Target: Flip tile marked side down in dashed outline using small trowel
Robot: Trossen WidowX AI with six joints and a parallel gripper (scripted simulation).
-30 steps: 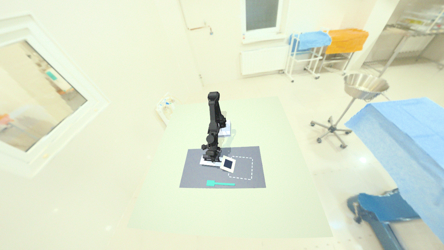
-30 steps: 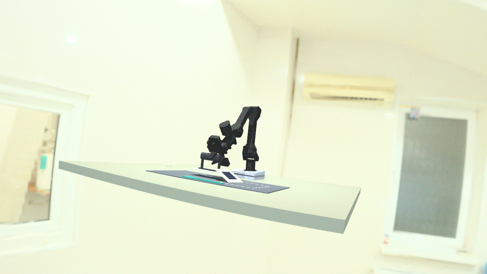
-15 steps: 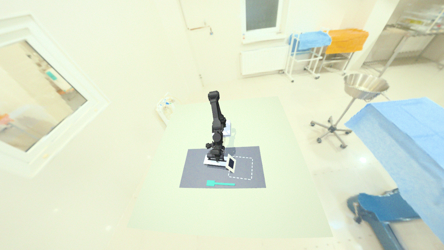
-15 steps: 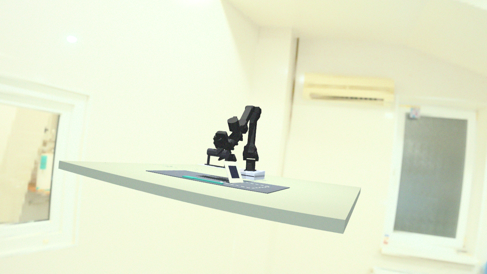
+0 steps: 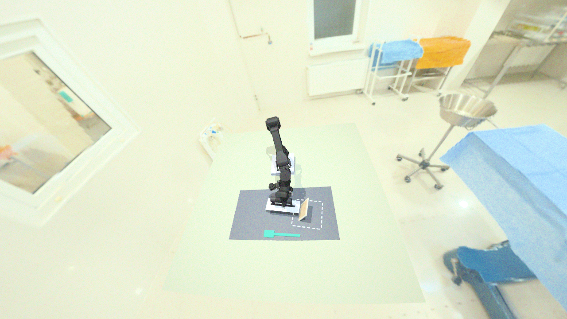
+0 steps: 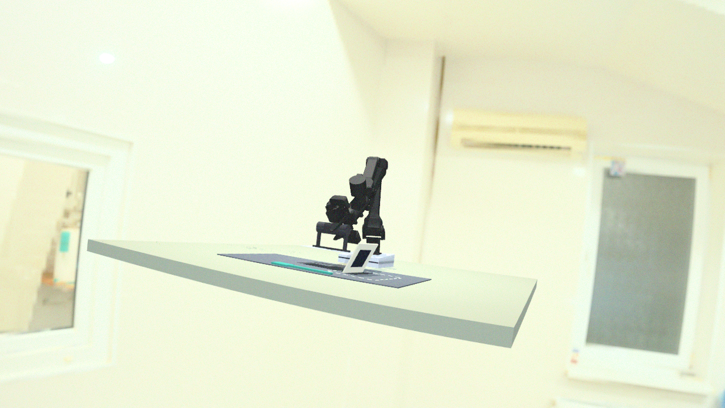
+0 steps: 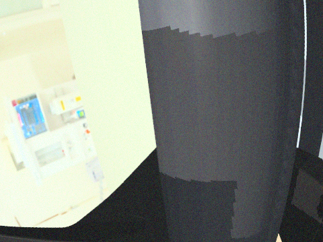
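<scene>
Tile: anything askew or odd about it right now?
Yes: the tile stands steeply on edge, not flat, at the side of the dashed outline nearest the hand, which grips the trowel.

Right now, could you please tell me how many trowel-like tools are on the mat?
2. A white trowel sits in the gripper beside the tilted tile; a teal one lies loose near the mat's edge farthest from the arm's base. None seems hidden.

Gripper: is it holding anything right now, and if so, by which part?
Yes. The gripper is shut on the small trowel, gripping its dark grey handle. The trowel's white blade lies low by the tilted tile.
</scene>
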